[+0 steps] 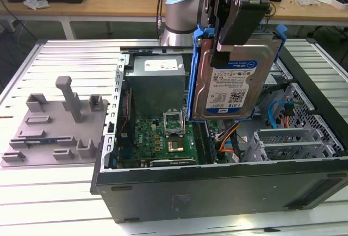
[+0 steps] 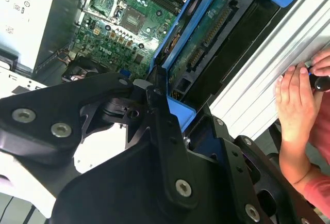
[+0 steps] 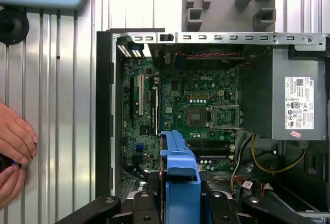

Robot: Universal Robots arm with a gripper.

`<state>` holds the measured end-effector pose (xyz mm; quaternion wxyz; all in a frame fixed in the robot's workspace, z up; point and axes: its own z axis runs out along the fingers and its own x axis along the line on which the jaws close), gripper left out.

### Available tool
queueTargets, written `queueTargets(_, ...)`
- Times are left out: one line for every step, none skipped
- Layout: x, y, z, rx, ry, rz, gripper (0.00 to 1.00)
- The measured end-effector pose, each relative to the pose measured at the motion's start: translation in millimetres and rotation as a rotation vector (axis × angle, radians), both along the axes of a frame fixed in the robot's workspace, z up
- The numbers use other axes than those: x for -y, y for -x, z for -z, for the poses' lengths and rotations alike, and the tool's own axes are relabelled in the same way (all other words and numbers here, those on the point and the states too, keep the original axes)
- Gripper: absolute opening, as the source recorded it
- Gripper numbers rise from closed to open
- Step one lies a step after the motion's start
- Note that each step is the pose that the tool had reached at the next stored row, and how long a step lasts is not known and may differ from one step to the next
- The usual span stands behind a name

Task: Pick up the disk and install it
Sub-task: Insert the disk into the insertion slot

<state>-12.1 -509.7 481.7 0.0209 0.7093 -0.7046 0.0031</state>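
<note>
Your gripper [image 1: 220, 47] is clamped tight on the disk [image 1: 235, 86]. Its black fingers pinch the upper end, so the drive hangs upright just beneath the claw, over the interior of the open computer case [image 1: 217, 195]. In the exterior view the disk's face is smooth silver metal with a white-and-blue label, and a glossy blue plastic frame runs along its long edges. In the second wrist view you see its other side, a dark board with rows of connector pins. Below it lies the green motherboard [image 1: 163, 138], densely studded, and beside that a dull grey metal power-supply box [image 1: 155, 81]. The case sits on a ribbed aluminium table [image 1: 49, 203] next to a matte grey fixture plate [image 1: 54, 132]. A person's hand [image 2: 294, 97] lies against the table's slats.
</note>
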Motion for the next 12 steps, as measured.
queueTargets(0.0, 0.0, 0.0, 0.0000, 0.0000, 0.000, 0.37)
queueTargets(0.0, 0.0, 0.0, 0.0000, 0.0000, 0.000, 0.37)
queueTargets(0.0, -0.1, 0.0, -0.0001, 0.0000, 0.000, 0.37)
queueTargets(0.0, -0.1, 0.0, 0.0000, 0.0000, 0.000, 0.37)
queueTargets(0.1, -0.1, 0.0, 0.0000, 0.0000, 0.000, 0.37)
queueTargets(0.1, -0.1, 0.0, 0.0000, -0.0003, 0.000, 0.37)
queueTargets(0.2, -0.1, -0.1, -0.0001, -0.0010, 0.000, 0.37)
queueTargets(0.3, -0.1, 0.0, 0.0000, -0.0017, 0.000, 0.37)
queueTargets(0.4, -0.3, 0.0, 0.0000, -0.0019, 0.000, 0.37)
queueTargets(0.6, -0.6, 0.0, 0.0000, -0.0019, 0.000, 0.37)
queueTargets(1.0, -1.3, 0.0, 0.0000, -0.0019, 0.000, 0.37)
queueTargets(1.4, -2.5, 0.0, 0.0000, -0.0019, 0.000, 0.37)
